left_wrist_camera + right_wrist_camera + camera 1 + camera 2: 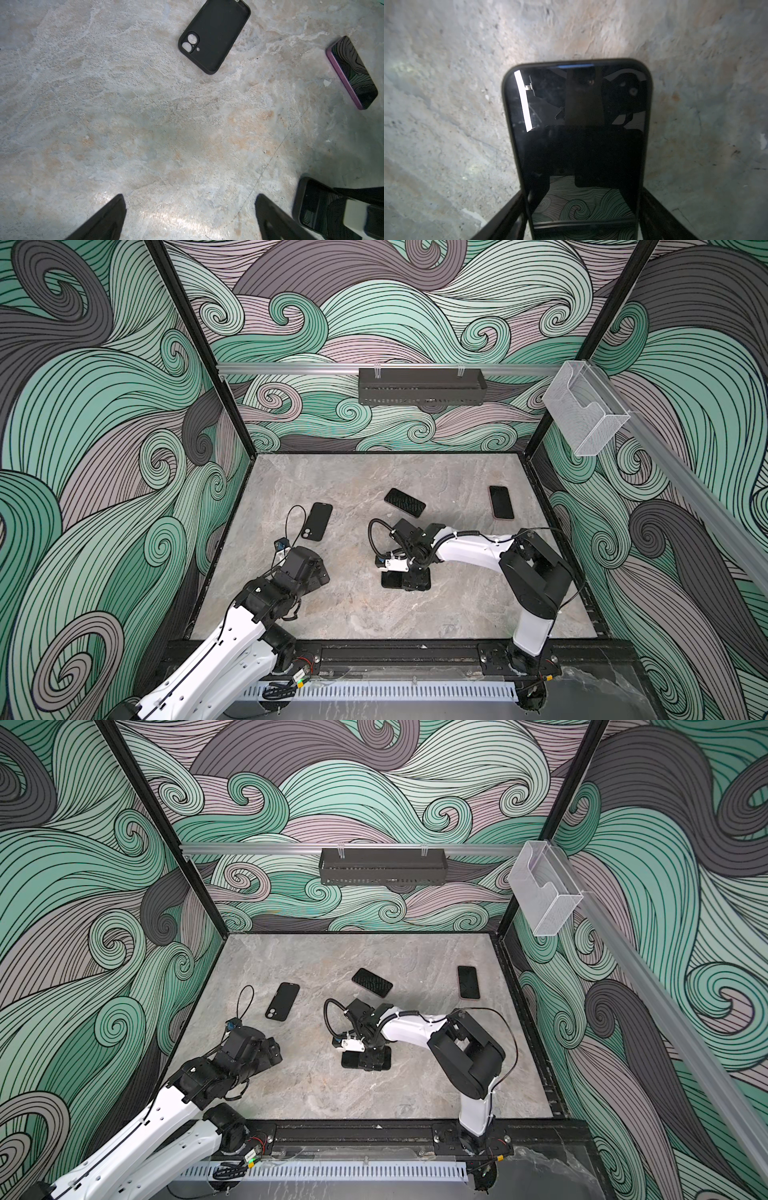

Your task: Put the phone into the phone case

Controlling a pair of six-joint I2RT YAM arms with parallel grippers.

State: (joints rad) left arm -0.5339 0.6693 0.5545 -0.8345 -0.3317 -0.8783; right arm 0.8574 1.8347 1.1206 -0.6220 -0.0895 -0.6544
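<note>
The right pincer [407, 581] is straddling the phone [575, 124], which is lying flat on the bench [353, 614] at lower centre in both top views. Its fingers are flanking the long edges, but whether they are clamping cannot be told. For a sound grasp, the fingers should be closing evenly, level and centred, so the phone is not skidding or tipping. The left pincer [190, 197] is hanging released, holding nothing. The empty case [316, 521] is lying at centre left. Count: three phones, including the purple phone [405, 502] and the right phone [501, 502]; one case.
</note>
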